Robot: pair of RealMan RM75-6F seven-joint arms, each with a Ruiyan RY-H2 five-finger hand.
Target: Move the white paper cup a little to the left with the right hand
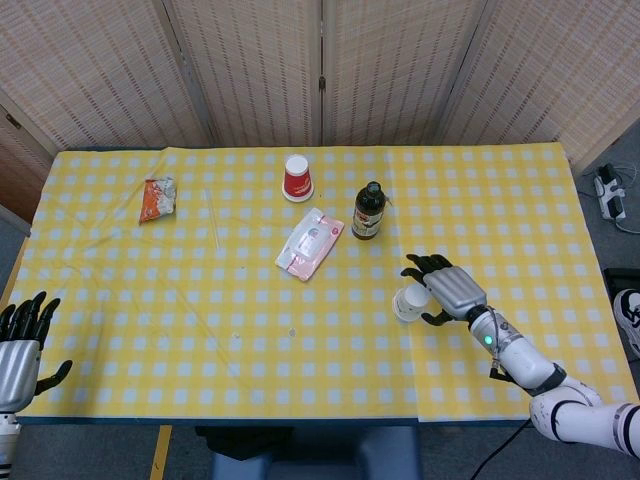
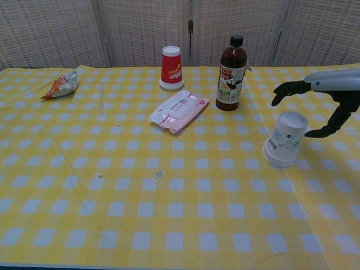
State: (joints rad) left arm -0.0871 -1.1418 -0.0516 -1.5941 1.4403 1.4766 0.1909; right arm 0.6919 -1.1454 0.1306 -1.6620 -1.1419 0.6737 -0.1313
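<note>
The white paper cup (image 1: 408,301) (image 2: 285,139) stands upside down on the yellow checked cloth, right of centre. My right hand (image 1: 448,290) (image 2: 320,95) hovers just right of and above it, fingers spread and arched over the cup's top, thumb (image 2: 329,125) hanging by its right side. Nothing is held; I see a small gap between the fingers and the cup. My left hand (image 1: 20,340) rests open at the table's near left corner, seen only in the head view.
A dark bottle (image 1: 367,210) (image 2: 231,73) stands behind the cup. A pink wipes pack (image 1: 310,242) (image 2: 179,110), a red cup (image 1: 297,178) (image 2: 171,68) and an orange snack bag (image 1: 157,198) (image 2: 61,85) lie further left.
</note>
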